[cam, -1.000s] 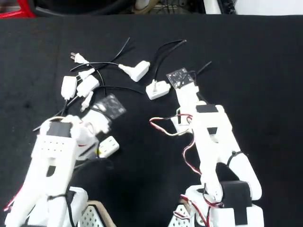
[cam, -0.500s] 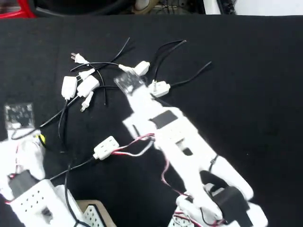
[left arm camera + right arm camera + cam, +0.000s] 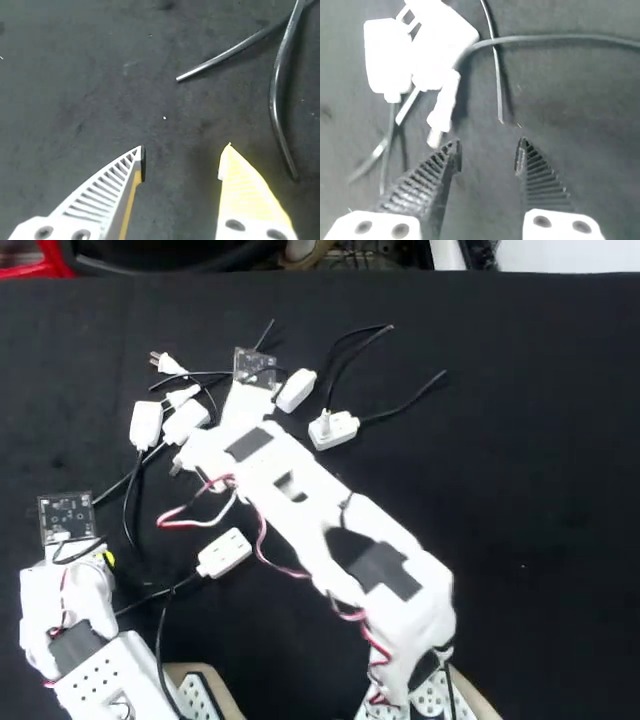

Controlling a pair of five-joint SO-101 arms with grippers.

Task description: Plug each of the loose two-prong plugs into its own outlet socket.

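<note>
Lying just beside parted right jaws: white plug [image 3: 444,100], contact unclear.

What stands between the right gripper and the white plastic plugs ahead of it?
Nothing visible does. The right gripper, open, is just short of the white plastic plug; a thin black cable lies beside it, not across the path.

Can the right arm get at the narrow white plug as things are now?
Probably yes: the right gripper is open, the narrow white plug lies just ahead of one fingertip, uncovered; a thin black cable runs beside it.
</note>
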